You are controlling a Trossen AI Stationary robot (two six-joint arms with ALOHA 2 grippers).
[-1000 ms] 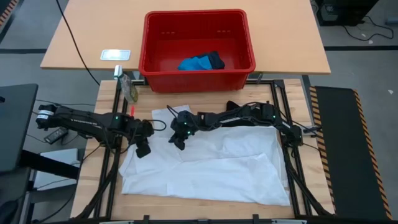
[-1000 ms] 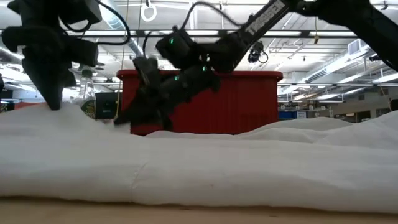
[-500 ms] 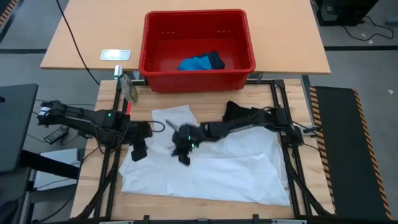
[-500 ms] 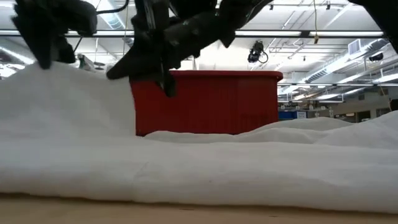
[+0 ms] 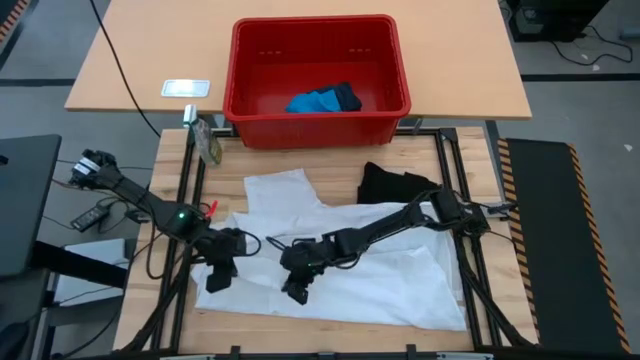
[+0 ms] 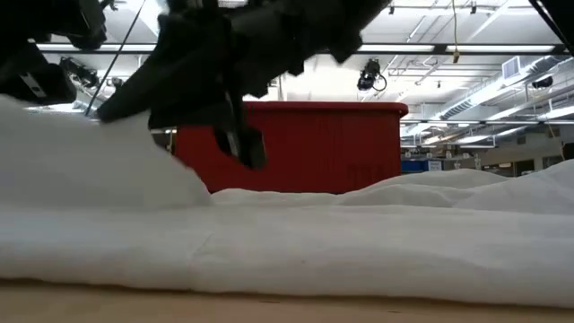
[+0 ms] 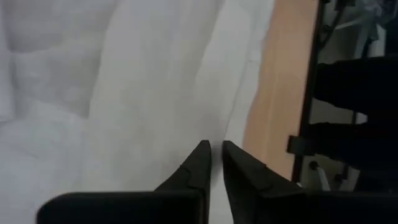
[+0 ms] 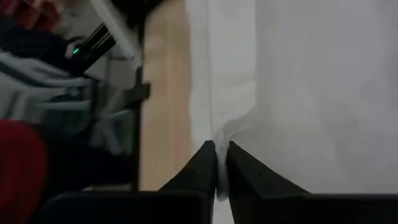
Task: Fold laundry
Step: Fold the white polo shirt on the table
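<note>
A white garment (image 5: 380,265) lies spread over the wooden table, its left part raised in a hump (image 6: 81,170). My left gripper (image 5: 219,281) is at the garment's left edge. My right gripper (image 5: 293,291) is just to its right. Both are shut on the white cloth. A black shirt (image 5: 393,186) lies at the garment's far right edge, partly under my right arm. A bright blue piece (image 5: 312,101) lies in the red basket (image 5: 232,70). My left gripper (image 7: 216,149) has the white cloth (image 7: 205,127) near the garment's left edge between its nearly shut fingertips, slanting down from above. Layers cannot be told. The cloth rises off the table toward it. My right gripper (image 8: 219,148) pinches a small pucker of the white cloth (image 8: 219,132) at its fingertips, slanting down from the table's right. The cloth is gathered there and rises in a hump, with the rest lying flat.
The red basket stands beyond the table's far edge on a second tabletop, where a flat white object (image 5: 186,88) also lies. A small green object (image 5: 208,142) sits at the table's far left corner. Bare wood (image 5: 330,335) shows along the near edge.
Both grippers have gone toward the table's near edge, the right one farther. They have drawn the pinched left part of the white garment with them, and it now stands as a higher hump. The garment's far-left flap and its right side have stayed put.
</note>
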